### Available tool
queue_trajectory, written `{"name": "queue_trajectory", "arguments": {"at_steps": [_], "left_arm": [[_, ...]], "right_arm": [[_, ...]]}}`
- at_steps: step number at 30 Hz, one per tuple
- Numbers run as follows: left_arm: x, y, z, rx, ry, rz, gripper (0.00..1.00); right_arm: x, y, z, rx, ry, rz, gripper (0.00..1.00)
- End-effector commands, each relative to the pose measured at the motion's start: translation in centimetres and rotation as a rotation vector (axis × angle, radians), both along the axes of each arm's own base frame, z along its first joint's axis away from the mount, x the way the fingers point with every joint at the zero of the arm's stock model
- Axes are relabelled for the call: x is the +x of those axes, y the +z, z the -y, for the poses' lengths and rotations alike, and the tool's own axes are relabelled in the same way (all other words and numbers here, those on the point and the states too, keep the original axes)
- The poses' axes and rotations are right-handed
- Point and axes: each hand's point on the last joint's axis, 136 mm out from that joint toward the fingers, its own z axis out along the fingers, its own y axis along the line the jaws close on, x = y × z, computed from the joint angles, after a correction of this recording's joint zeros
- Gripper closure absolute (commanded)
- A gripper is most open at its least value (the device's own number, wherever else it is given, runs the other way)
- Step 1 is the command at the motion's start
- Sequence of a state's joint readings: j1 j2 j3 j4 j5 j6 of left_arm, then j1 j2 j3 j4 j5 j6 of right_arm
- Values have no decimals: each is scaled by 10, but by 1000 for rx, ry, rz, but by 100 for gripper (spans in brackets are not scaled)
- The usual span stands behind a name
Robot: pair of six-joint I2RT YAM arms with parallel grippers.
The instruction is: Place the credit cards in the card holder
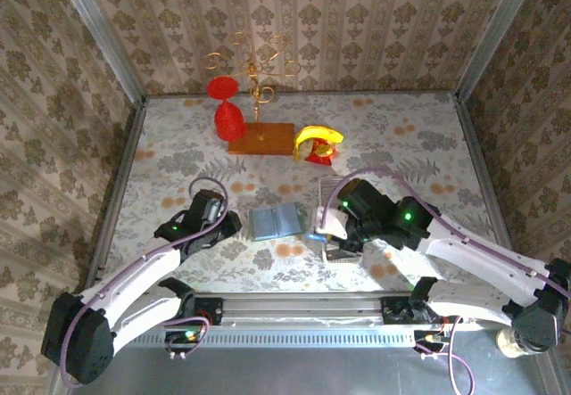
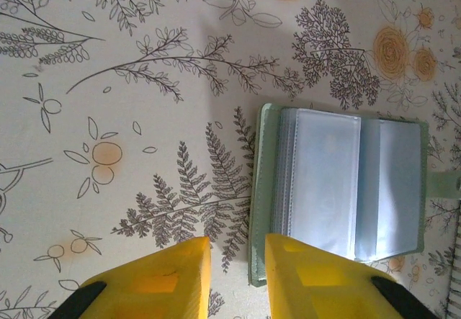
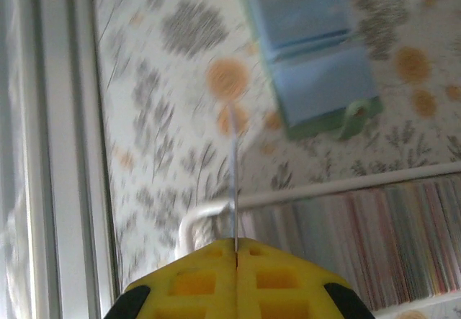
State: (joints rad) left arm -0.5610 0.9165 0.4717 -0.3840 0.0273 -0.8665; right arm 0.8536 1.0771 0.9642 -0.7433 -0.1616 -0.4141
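The sage-green card holder lies open on the floral tablecloth, its clear sleeves facing up. In the left wrist view the card holder sits just right of my open left gripper, and one yellow finger overlaps its near-left corner. My left gripper stands just left of the holder. My right gripper hovers to the holder's right, shut on a bright blue credit card. The right wrist view shows that card edge-on, sticking out of the shut right gripper, with the card holder beyond it.
A long white tray with a grey-striped inside lies under my right arm. At the back stand a red goblet, a wooden base with a gold wire stand, and a banana. Patterned walls enclose the table.
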Motion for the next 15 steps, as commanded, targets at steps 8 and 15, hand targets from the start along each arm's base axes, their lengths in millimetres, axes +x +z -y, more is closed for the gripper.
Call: {"name": "queue_trajectory", "arguments": {"at_steps": [8,15], "left_arm": [[-5,2,5,-36,-26,-11,75],[-5,-6,16,-57,-75,-41,79]], "right_arm": [[78,-11,-69,361,-771,-673,100],[91,-51,-91,357,-965,-869,100]]}}
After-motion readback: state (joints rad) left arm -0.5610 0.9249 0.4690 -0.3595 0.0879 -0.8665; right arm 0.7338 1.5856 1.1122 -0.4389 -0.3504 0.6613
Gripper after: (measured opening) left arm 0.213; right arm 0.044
